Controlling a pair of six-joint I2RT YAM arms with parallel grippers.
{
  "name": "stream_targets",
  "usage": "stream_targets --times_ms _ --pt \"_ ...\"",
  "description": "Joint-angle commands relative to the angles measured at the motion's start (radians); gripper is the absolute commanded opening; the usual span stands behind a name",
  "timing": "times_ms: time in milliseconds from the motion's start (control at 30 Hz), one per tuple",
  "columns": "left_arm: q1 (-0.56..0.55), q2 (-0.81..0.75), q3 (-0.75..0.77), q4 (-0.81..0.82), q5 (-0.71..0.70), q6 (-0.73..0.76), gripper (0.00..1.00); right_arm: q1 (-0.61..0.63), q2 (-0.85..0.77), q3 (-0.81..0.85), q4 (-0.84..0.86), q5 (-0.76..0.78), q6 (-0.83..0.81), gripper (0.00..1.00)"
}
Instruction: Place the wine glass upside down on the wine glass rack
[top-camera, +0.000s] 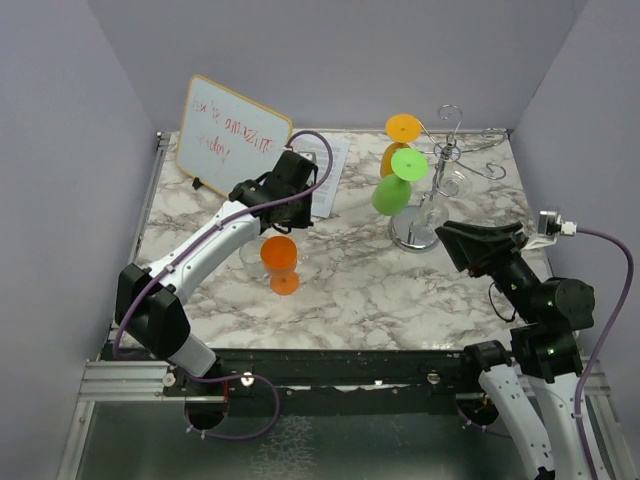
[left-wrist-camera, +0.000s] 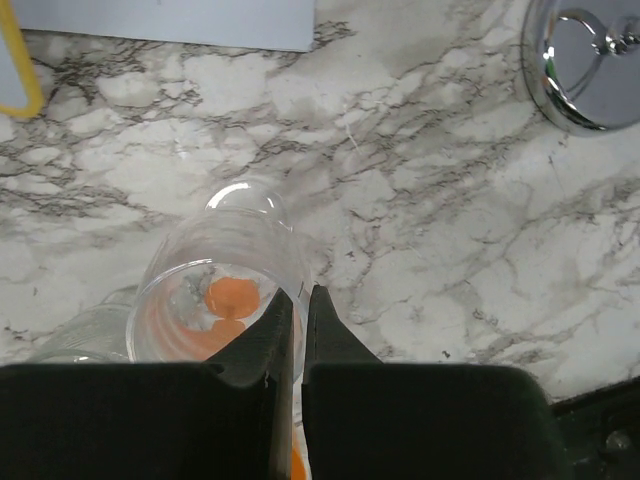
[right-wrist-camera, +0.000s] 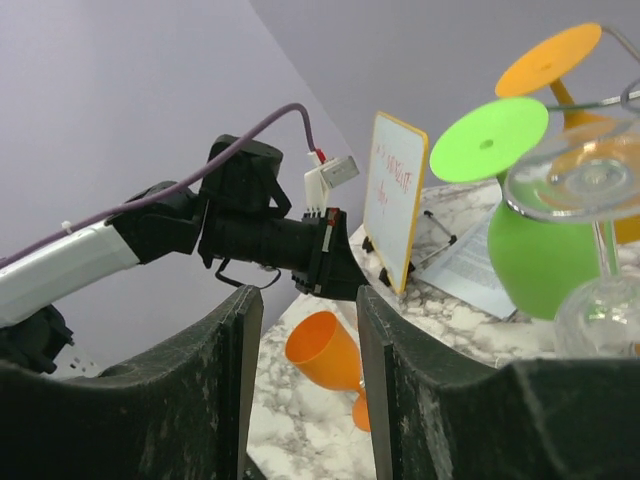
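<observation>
An orange wine glass (top-camera: 280, 256) sits on the marble table, just below my left gripper (top-camera: 287, 222). From the left wrist I look down into a clear glass's bowl (left-wrist-camera: 235, 296). My left gripper (left-wrist-camera: 298, 292) is shut on the clear glass's rim, one finger inside and one outside. From the right wrist the orange glass (right-wrist-camera: 325, 355) looks tilted under that gripper (right-wrist-camera: 340, 282). The chrome wine glass rack (top-camera: 413, 236) stands at the back right, its disc base (left-wrist-camera: 585, 60) showing in the left wrist view. My right gripper (top-camera: 452, 240) is open beside the rack, with nothing between its fingers (right-wrist-camera: 250, 330).
Upside down on the rack hang an orange glass (top-camera: 404, 128), a green glass (top-camera: 398, 182) and a clear glass (top-camera: 452, 186). A whiteboard (top-camera: 230, 130) and a printed sheet (top-camera: 335, 172) stand at the back left. A clear glass shape (left-wrist-camera: 80, 342) lies left of the held glass.
</observation>
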Motion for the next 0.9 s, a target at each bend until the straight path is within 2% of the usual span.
stream_targets --times_ms 0,67,200,533,667,867 --pt "-0.052 -0.052 0.03 0.039 0.117 0.011 0.0 0.005 -0.049 -0.064 -0.076 0.041 0.139 0.47" --pt "-0.089 -0.066 0.012 0.064 0.117 -0.004 0.0 0.006 -0.075 -0.084 -0.113 0.051 0.176 0.49" --pt "-0.19 -0.085 -0.049 0.145 0.082 -0.032 0.0 0.005 -0.125 -0.102 -0.231 0.074 0.224 0.6" --pt "-0.345 -0.189 -0.269 0.479 0.014 -0.065 0.0 0.005 -0.155 -0.09 -0.748 0.172 0.389 0.57" --pt "-0.377 -0.218 -0.303 0.536 0.002 -0.059 0.0 0.005 -0.159 -0.145 -0.811 0.188 0.482 0.58" --pt "-0.407 -0.259 -0.364 0.642 0.043 -0.072 0.0 0.005 -0.118 -0.246 -0.793 0.144 0.651 0.6"
